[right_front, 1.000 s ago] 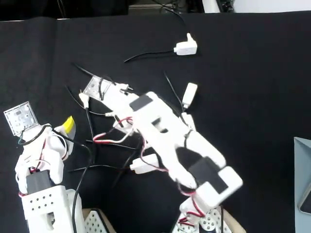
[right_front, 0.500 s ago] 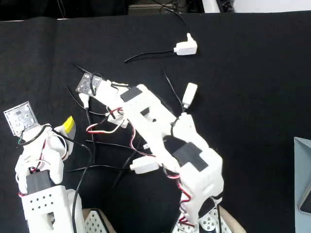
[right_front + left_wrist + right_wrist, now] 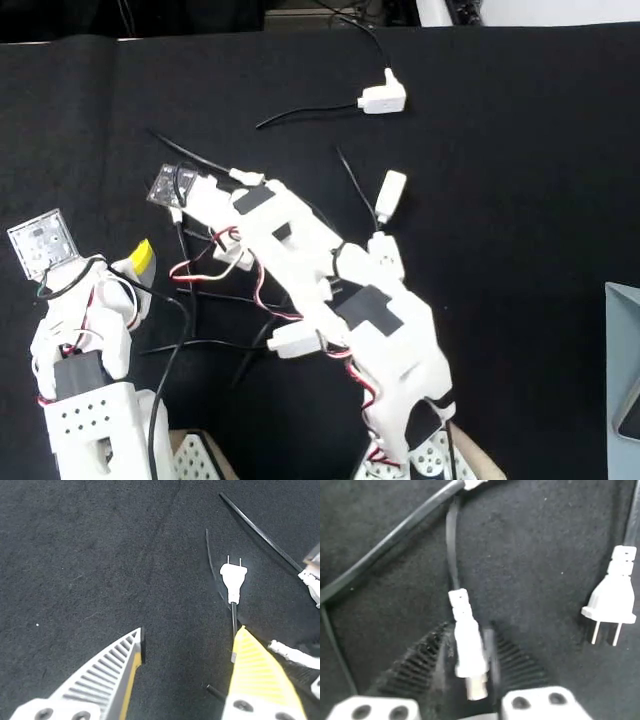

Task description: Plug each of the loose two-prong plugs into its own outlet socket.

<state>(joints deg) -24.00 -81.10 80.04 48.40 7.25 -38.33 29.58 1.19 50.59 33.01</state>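
My right gripper [image 3: 467,632] is shut on a white plug [image 3: 468,645] whose black cable runs away from the fingers. A loose white two-prong plug [image 3: 612,600] lies just beside it on the black cloth. In the high view the right arm [image 3: 300,250] stretches from the front centre to the left-centre. My left gripper [image 3: 190,631] stands open over bare cloth, and a loose two-prong plug [image 3: 233,577] lies a little beyond its yellow finger [image 3: 252,665]. White outlet sockets lie at the back [image 3: 383,97], in the middle [image 3: 388,193] and under the right arm [image 3: 296,342].
Black cables [image 3: 200,300] and the arm's red and white wires tangle across the middle-left of the table. A pale blue-grey box [image 3: 625,360] sits at the right edge. The left arm's base [image 3: 90,420] stands at the front left.
The right arm has swung left, carrying its wrist toward the left side of the table, and its elbow has straightened. The left arm has not moved.
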